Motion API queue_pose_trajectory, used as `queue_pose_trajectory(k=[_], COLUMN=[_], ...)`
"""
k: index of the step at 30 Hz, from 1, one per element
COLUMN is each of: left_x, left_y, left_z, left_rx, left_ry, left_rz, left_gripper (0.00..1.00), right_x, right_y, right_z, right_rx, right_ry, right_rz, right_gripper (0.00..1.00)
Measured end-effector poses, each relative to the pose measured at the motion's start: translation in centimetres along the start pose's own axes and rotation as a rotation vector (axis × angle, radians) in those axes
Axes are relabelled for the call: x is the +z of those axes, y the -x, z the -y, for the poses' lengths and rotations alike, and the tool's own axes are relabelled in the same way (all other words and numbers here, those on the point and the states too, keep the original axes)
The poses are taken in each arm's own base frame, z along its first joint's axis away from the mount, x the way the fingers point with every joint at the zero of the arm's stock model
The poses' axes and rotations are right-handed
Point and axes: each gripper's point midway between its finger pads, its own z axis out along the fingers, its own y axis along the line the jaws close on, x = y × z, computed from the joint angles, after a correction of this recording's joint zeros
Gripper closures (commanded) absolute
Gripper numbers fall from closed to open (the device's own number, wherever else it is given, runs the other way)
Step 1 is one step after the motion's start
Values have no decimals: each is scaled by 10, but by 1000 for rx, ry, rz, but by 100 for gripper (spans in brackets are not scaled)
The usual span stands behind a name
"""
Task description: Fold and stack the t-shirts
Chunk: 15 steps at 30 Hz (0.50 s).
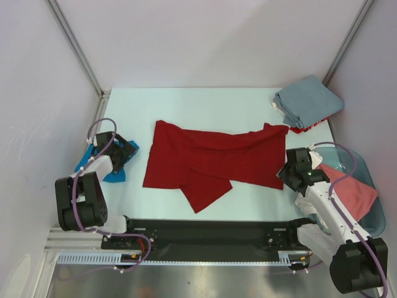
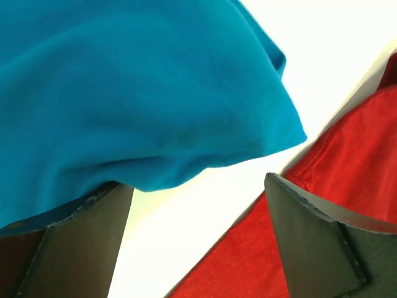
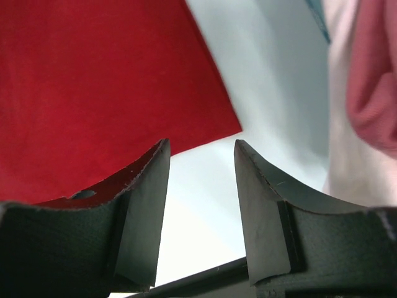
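As it lies rumpled, soft crimson t-shirt [image 1: 214, 162]

Crimson t-shirt [image 1: 211, 162], bright blue t-shirt [image 1: 116, 176], grey-blue shirt [image 1: 308, 101], salmon-pink shirt [image 1: 356, 192], pale mint table [image 1: 217, 108]

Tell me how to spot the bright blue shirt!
Start at the pale table, with the big red shirt spread in its middle. Look to its left edge, by the left gripper: the bright blue shirt lies bunched there. The grey-blue shirt, far right, is duller and folded.
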Motion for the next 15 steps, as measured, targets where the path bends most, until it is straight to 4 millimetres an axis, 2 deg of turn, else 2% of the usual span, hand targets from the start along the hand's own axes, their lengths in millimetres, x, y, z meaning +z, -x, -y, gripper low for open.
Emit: queue_pose_trajectory(k=[4,10,12,15], left_x=[-8,-39,-52,-67], left_y=[-1,-29,-34,-39], left_z=[11,62,66,61], left_rx=[25,151,164,174], left_ry=[-36,-195,-233,-236], left_rz=[13,7,12,30], left_gripper=[4,4,4,3], right_x=[7,23,29,36], right_y=[-4,-19,-25,-32], right_z=[8,18,22,26], right_rx=[7,8,7,2], right_ry=[-42,-89,-100,-116], right_rz=[-2,-34,-44,-60], right_gripper=[51,52,53,54])
